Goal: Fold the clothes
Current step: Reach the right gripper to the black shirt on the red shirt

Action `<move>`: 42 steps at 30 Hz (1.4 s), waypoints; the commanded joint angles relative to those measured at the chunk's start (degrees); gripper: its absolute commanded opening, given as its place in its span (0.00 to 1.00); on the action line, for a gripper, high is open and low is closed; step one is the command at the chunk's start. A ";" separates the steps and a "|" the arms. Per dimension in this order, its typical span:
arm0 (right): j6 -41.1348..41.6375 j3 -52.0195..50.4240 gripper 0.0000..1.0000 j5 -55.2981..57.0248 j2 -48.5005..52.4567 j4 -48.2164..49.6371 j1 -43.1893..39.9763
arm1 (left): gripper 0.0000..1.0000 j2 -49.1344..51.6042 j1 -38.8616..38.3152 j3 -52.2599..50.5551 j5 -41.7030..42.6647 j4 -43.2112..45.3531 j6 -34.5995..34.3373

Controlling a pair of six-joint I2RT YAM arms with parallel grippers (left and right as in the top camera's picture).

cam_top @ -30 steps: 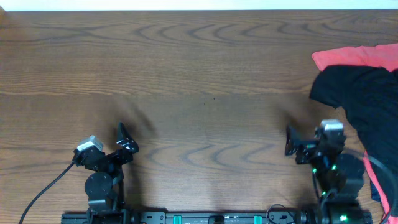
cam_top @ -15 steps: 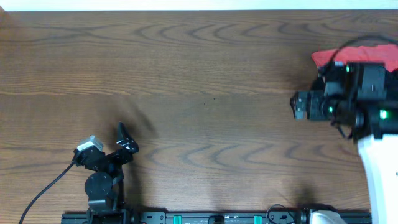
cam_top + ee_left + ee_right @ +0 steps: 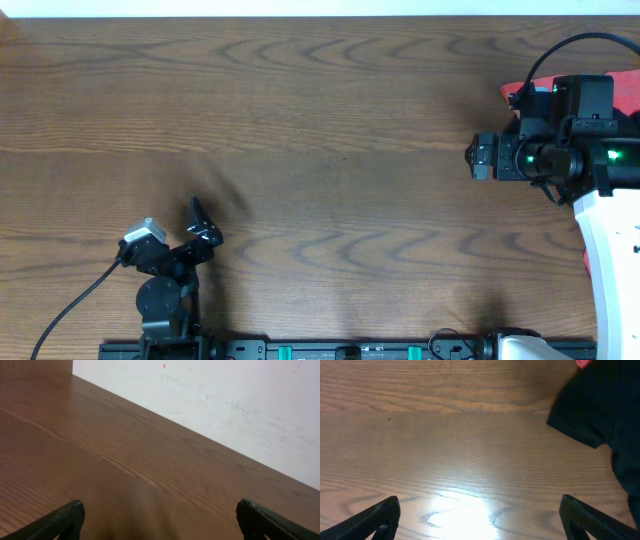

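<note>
A black garment lies at the right of the wooden table, with a red cloth under its far edge; the red corner also shows in the right wrist view. My right gripper is open and empty, raised above the table just left of the garment, and its arm hides most of the garment from overhead. In the right wrist view its jaws frame bare wood, with the garment at the upper right. My left gripper is open and empty near the front left, and its wrist view shows wood and the white wall.
A white wall runs along the table's far edge. A cable trails from the left arm's wrist toward the front edge. The clothes reach the table's right edge.
The right arm has risen from its rest at the front right and swung toward the far right, now over the black garment. In the last half second it barely moved. The left arm is still.
</note>
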 commanded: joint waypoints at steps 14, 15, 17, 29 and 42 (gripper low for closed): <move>6.14 8.92 0.99 5.66 13.79 -3.23 -17.99 | 0.98 -0.04 0.20 -1.70 0.15 -0.52 0.94; 6.36 10.34 0.99 6.38 15.63 -3.93 -18.47 | 0.98 -0.04 0.20 -1.70 0.15 -0.52 0.94; 7.37 13.07 0.99 7.85 19.26 -5.07 -19.41 | 0.98 -0.04 0.20 -1.70 0.15 -0.52 0.94; 6.54 15.82 0.99 8.00 31.08 -3.65 -24.30 | 0.98 -0.04 0.20 -1.70 0.15 -0.52 0.96; 2.34 15.82 0.91 0.52 39.78 0.55 -24.46 | 0.98 -0.04 0.20 -1.70 0.15 -0.55 0.94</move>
